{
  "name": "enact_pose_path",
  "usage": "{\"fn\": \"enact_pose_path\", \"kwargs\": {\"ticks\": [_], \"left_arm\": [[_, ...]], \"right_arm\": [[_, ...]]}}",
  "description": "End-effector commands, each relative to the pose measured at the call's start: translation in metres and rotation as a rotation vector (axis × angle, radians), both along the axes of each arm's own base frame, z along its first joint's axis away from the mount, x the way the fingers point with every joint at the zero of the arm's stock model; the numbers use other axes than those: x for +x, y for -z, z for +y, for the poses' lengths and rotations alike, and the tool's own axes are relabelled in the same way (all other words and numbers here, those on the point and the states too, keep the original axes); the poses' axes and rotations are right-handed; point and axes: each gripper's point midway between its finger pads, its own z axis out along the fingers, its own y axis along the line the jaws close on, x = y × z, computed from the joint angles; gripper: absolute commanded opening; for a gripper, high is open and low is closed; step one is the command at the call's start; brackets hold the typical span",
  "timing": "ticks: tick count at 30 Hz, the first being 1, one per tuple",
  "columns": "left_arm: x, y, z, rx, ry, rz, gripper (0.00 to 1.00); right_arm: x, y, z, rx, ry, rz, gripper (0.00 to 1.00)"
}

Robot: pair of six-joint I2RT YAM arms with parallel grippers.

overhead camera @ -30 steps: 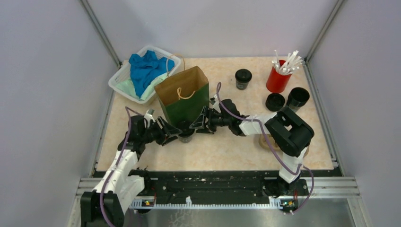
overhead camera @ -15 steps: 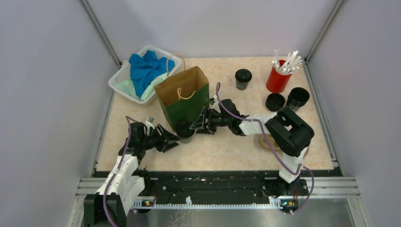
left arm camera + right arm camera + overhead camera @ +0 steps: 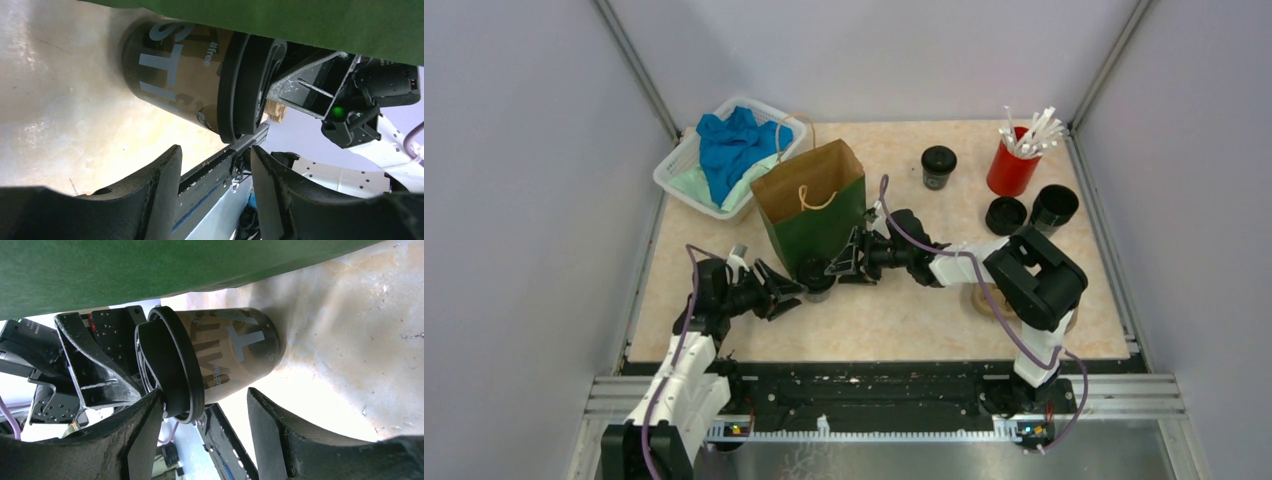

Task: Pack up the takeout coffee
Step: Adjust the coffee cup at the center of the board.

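Left tool [image 3: 786, 293]: we log it drawn back leftward from the lidded coffee cup [image 3: 816, 277], fingers released, nothing between them. Right tool [image 3: 837, 264]: released, just right of that cup. Cup: upright on the bench [image 3: 904, 310], at the foot of the green-fronted paper bag [image 3: 814, 200].

Top view: high above and in front of lidded cup [image 3: 816, 278], looking down over whole table [image 3: 904, 310]. Wrist views: low, very close, facing that cup from opposite sides. All three share it.
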Motion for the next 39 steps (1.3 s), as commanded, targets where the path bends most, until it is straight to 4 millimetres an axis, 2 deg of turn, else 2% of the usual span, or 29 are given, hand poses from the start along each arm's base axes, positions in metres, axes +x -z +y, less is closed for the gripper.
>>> {"fn": "enact_pose_path", "kwargs": {"ticks": [1,10,15,20,26,32,35,37,39], "left_arm": [[0.009,0.003,0.004,0.019,-0.027,0.012,0.58],[0.016,0.018,0.003,0.041,0.014,0.070,0.56],[0.005,0.046,0.016,0.140,-0.031,0.211,0.58],[-0.008,0.077,0.035,0.227,-0.107,0.368,0.54],[-0.021,0.101,0.045,0.300,-0.114,0.519,0.50],[-0.032,0.118,0.051,0.360,-0.130,0.608,0.47],[-0.018,0.104,0.048,0.365,-0.073,0.542,0.52],[-0.004,0.080,0.043,0.342,-0.037,0.449,0.58],[0.013,0.047,0.040,0.335,-0.002,0.312,0.68]], "right_arm": [[0.007,0.023,-0.004,-0.068,0.021,0.015,0.60],[0.006,0.027,-0.004,-0.078,0.021,0.021,0.59],[0.006,0.036,-0.007,-0.105,0.034,0.038,0.58],[0.005,0.057,-0.013,-0.155,0.063,0.085,0.57],[0.001,0.080,-0.023,-0.214,0.095,0.121,0.57],[0.003,0.087,-0.029,-0.245,0.122,0.122,0.58],[0.005,0.081,-0.024,-0.241,0.090,0.099,0.60],[0.006,0.062,-0.020,-0.212,0.067,0.054,0.61],[0.008,0.042,-0.018,-0.195,0.037,0.002,0.65]]}}
